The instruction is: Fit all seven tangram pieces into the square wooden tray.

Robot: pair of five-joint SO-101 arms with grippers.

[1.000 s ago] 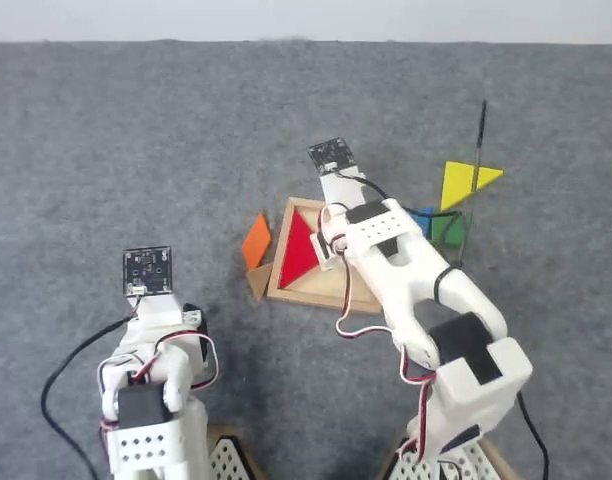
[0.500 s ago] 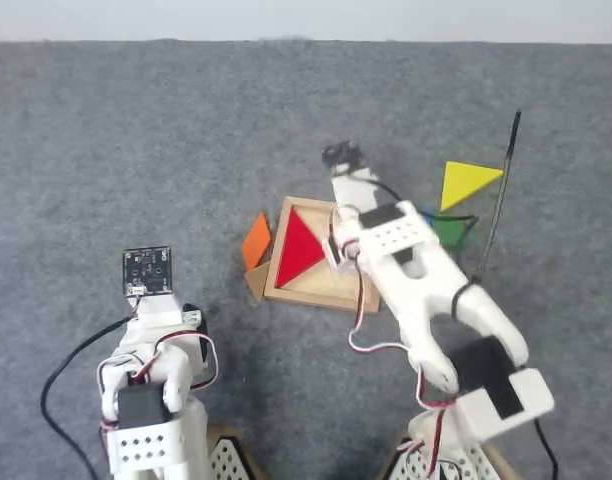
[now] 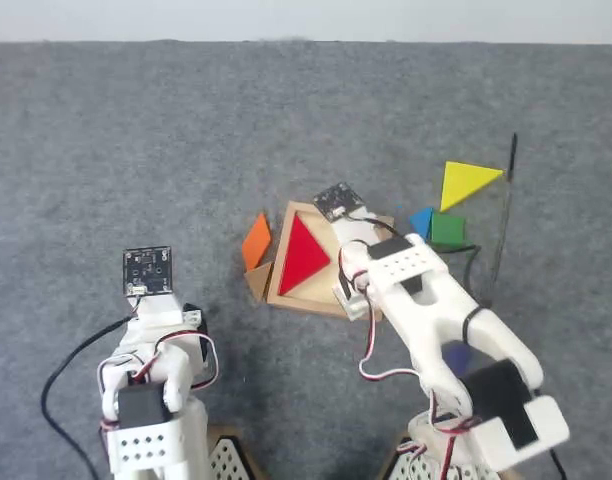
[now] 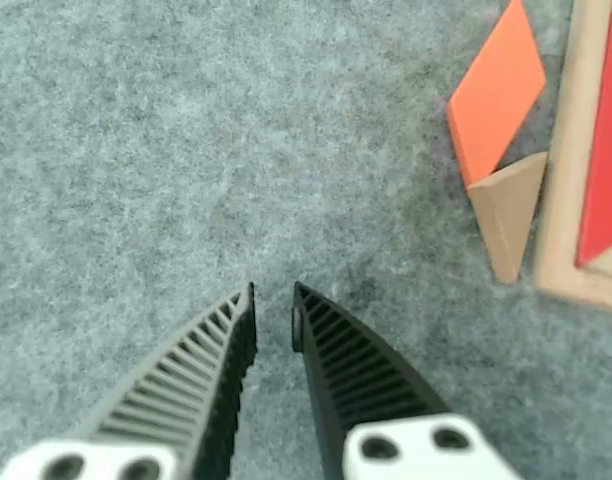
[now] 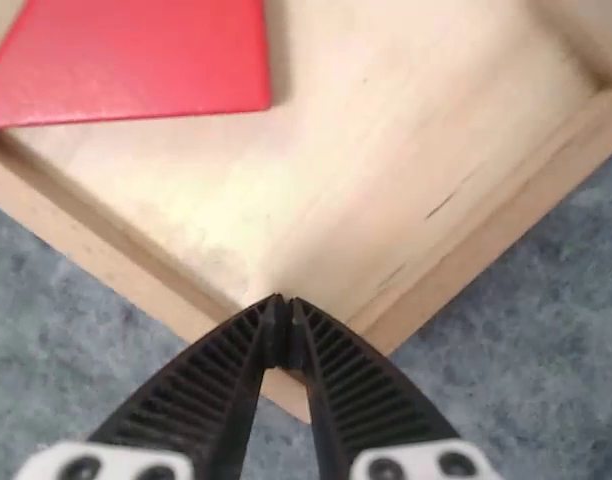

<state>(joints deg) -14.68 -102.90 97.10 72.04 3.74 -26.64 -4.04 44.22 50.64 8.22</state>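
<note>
Grey cloth covers the surface (image 3: pixel 136 130), and the wooden tray (image 3: pixel 306 303) lies near its middle with only the red triangle (image 3: pixel 301 255) inside. The task is therefore far from finished. The orange parallelogram (image 3: pixel 256 240) and a wood-coloured triangle (image 3: pixel 259 281) wait just beside the tray's side toward the left edge. The yellow triangle (image 3: pixel 464 183), blue piece (image 3: pixel 421 221) and green square (image 3: pixel 448 229) lie toward the right edge. The right hand (image 5: pixel 283 320) hangs over a corner of the tray with its fingers pressed together and nothing between them, probably between two pieces. The left hand (image 4: pixel 274 300) rests over bare cloth, fingers slightly apart and empty, out of the way. Compared with one second ago, the right arm has drawn back toward its base, uncovering the blue and green pieces. The left arm has not moved.
</note>
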